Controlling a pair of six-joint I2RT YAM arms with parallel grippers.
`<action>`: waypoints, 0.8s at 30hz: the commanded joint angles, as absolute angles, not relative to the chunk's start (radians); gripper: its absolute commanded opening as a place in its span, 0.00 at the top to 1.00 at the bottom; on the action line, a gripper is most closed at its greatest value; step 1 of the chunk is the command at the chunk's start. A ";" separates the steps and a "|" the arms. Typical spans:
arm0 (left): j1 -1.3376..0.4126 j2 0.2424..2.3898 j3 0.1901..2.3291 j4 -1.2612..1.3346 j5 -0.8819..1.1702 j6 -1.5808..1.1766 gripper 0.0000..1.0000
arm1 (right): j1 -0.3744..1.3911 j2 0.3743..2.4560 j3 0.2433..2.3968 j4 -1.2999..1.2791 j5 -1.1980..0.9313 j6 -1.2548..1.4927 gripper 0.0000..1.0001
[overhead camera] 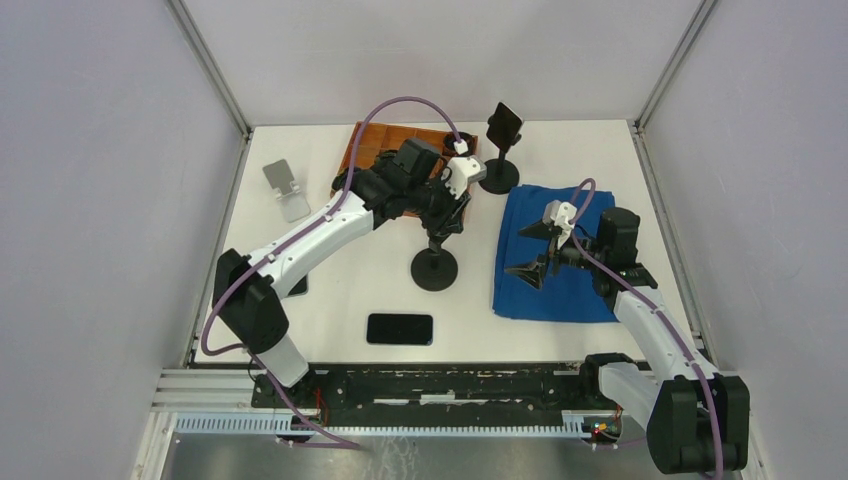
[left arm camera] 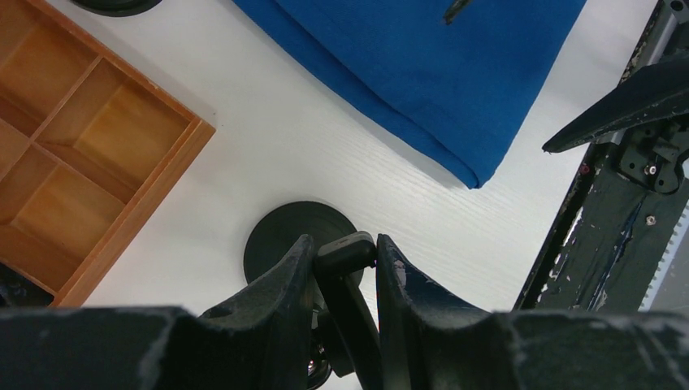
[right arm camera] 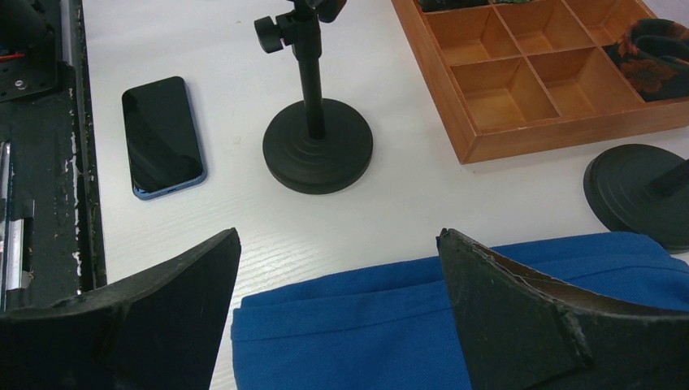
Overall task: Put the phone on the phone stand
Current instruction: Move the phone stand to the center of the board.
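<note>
The phone, black-screened with a blue edge, lies flat near the table's front edge. A black phone stand with a round base stands upright in the middle of the table. My left gripper is shut on the stand's flat black head piece; its base shows below the fingers. My right gripper hovers open and holds nothing, over the near-left corner of a blue cloth.
A wooden compartment tray sits at the back. A second black stand stands behind the cloth. A silver folding stand is at back left. The metal rail runs along the front.
</note>
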State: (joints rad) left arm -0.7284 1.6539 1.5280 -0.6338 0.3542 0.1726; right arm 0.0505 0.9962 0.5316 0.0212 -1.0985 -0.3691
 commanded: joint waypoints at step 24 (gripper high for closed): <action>-0.759 1.380 1.442 -0.423 0.089 -0.039 0.28 | 0.054 0.995 0.575 0.026 -1.104 -0.389 0.02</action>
State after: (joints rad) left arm -0.7551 1.5120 1.4853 -0.5220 0.1677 0.0811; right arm 0.0505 0.9962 0.5350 0.0204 -1.0981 -0.3725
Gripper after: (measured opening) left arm 0.712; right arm 0.979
